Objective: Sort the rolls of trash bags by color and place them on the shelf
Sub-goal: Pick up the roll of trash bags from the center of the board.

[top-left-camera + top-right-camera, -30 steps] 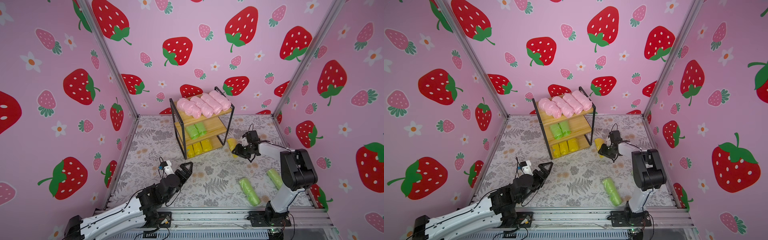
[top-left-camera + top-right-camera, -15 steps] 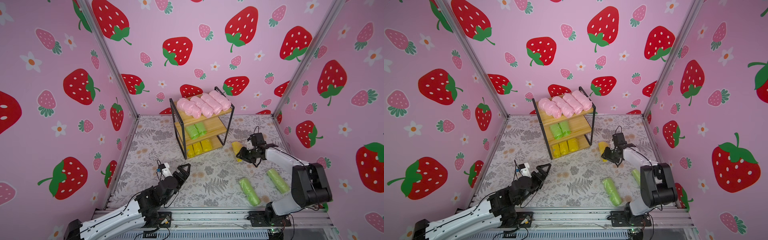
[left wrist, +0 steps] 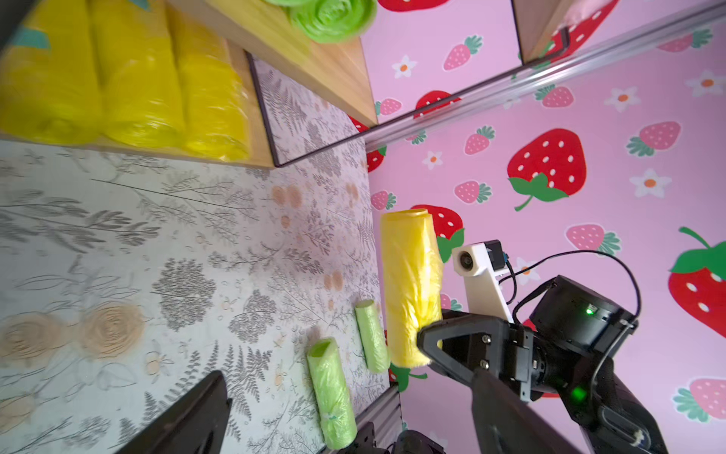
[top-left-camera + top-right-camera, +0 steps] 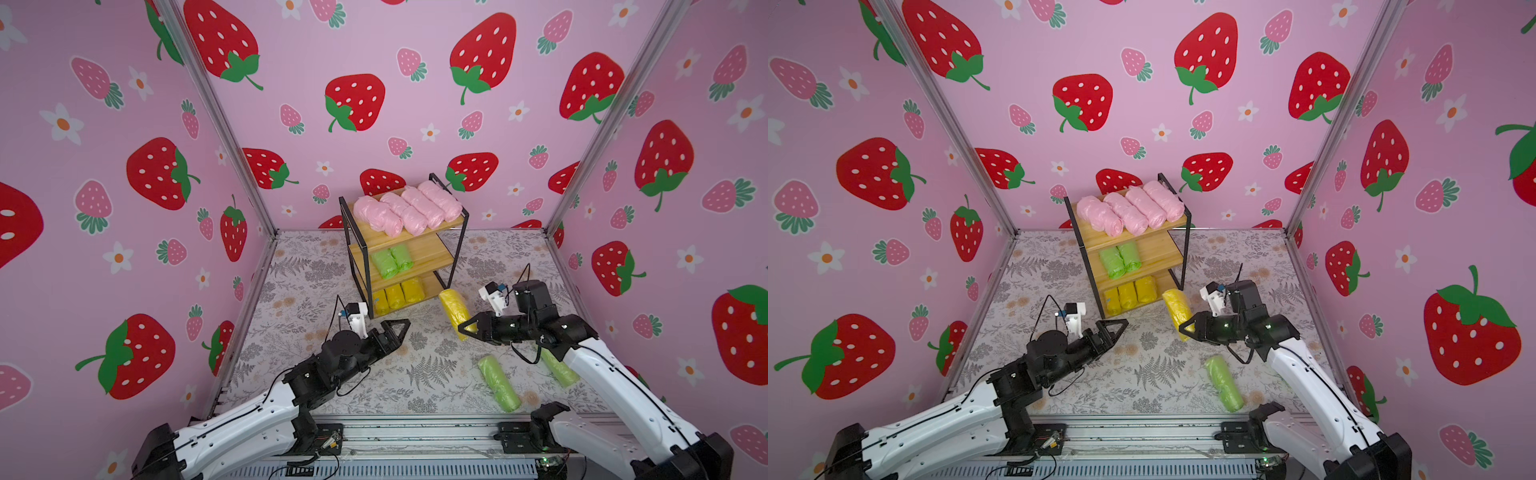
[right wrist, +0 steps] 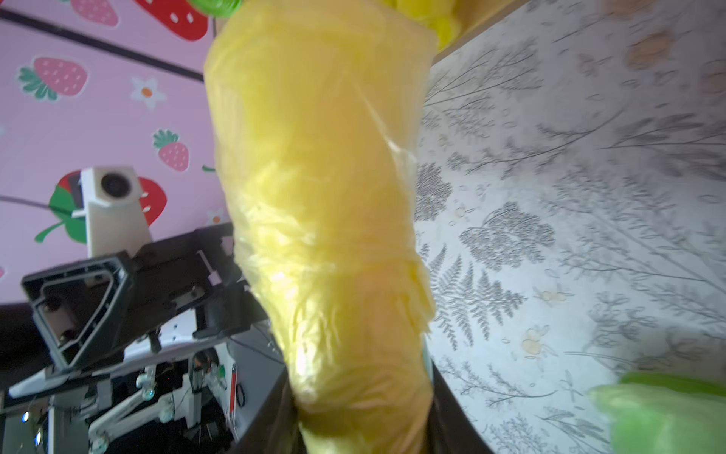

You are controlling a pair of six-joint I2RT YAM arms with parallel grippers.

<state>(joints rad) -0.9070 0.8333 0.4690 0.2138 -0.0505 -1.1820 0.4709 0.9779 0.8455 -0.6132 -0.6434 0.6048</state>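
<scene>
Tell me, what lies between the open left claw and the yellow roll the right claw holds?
Nothing: in both top views only bare floral table separates the left gripper from the yellow roll in the right gripper.

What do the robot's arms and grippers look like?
The left arm and right arm have white shells with black joints. The left gripper and right gripper are black, with triangular open-frame fingers. Each wrist carries a white camera mount and thin black cables. Green lights glow on the right arm.
</scene>
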